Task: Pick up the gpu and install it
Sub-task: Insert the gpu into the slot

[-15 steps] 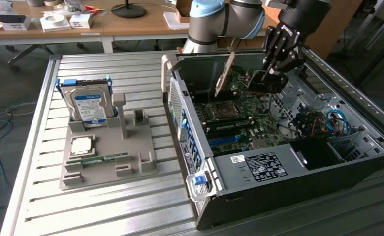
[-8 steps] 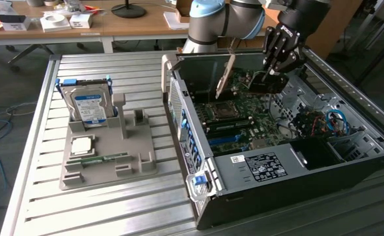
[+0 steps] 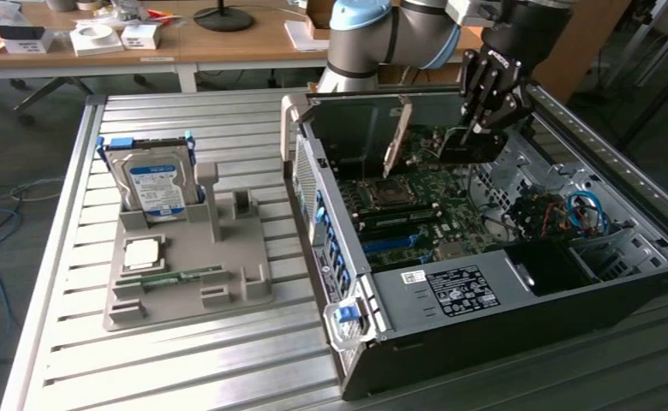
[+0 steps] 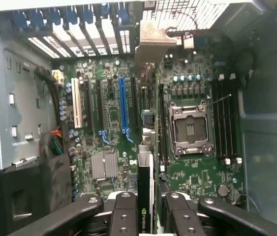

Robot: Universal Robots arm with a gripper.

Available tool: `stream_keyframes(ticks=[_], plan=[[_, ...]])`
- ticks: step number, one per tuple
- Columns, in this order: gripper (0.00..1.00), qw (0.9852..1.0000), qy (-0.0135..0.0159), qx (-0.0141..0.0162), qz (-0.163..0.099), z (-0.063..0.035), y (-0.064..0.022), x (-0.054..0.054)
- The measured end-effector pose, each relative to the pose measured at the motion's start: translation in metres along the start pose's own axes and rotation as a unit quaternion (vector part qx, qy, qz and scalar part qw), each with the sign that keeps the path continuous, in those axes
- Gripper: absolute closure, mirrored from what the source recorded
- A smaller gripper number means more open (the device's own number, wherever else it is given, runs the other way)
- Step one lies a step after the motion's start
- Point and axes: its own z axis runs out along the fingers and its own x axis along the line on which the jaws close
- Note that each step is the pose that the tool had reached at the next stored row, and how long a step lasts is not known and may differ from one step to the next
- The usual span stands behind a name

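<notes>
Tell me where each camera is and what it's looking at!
Exterior view: sits off the arm, above the metal table, looking down at the open computer case and the grey parts holder; the arm and its hand show over the case.
Wrist view: rides on the wrist, looking straight down onto the motherboard inside the case; the hand's black fingers show, gripping the gpu edge-on.
Both share: the hand, the gpu and the motherboard.

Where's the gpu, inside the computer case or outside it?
Inside: the gpu stands on edge above the motherboard, gripped by the claw. It is not seated.
</notes>
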Motion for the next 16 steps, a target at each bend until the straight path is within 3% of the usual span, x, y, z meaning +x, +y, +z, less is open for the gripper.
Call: stream_keyframes(ticks=[9,16], plan=[[0.74,1.0000,-0.0001,0.0035,-0.007,0.0028,0.0092,0.0010],[0.74,0.9996,-0.0019,0.0095,-0.025,0.0046,0.0100,0.0015]])
